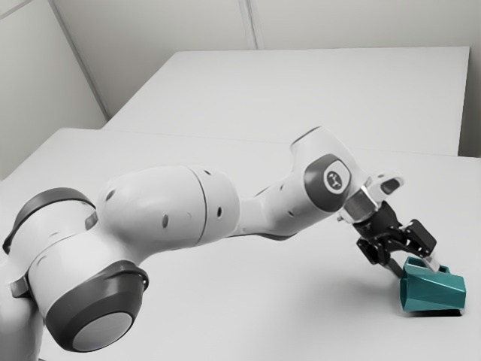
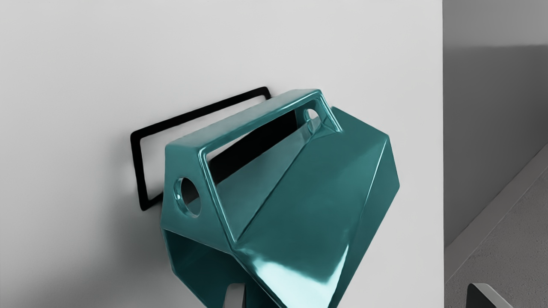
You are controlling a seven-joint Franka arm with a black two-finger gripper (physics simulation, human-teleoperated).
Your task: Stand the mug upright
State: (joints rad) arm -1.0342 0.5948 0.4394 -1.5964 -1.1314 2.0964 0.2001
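While mug lies on its side on counter, tool is open, grasping nothing. Mug just below tool, toward exterior view's right; one fingertip at hollow end, other apart from mug.

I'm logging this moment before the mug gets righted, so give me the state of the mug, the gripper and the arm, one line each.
Mug: tipped on its side, not upright.
Gripper: open, its fingertips well apart, at the mug.
Arm: reaching out over the table toward the exterior view's right, its hand angled down at the mug.
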